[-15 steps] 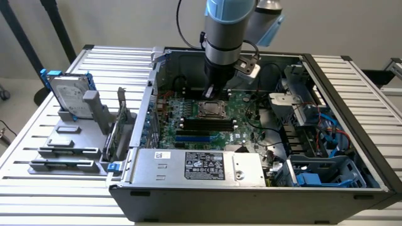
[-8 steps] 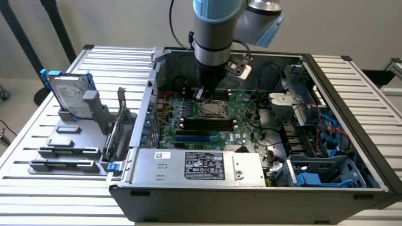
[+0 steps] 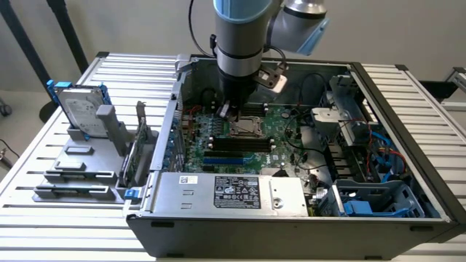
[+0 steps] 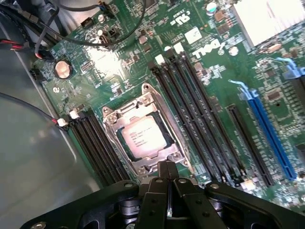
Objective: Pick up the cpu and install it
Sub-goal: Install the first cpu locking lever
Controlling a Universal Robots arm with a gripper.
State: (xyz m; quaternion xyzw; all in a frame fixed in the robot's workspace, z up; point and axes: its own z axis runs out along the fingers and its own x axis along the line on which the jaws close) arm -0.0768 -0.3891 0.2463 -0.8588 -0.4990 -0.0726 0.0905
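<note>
One cpu (image 4: pixel 141 137) (seated in socket (image 4: pixel 143 134)), jaws closed above

We have open room straight above the socket (image 4: pixel 143 138); cpu (image 4: pixel 141 137) sits in it, gripper (image 4: pixel 167 177) at its edge. Black memory slots (image 4: pixel 200 114) flank both sides. Cables (image 4: pixel 71 28) crowd the wrist frame's upper left. Case walls (image 3: pixel 174 109) box us in.

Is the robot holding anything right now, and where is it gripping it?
Nothing is held: its jaws are shut together and empty, and the cpu lies in the motherboard socket.
</note>
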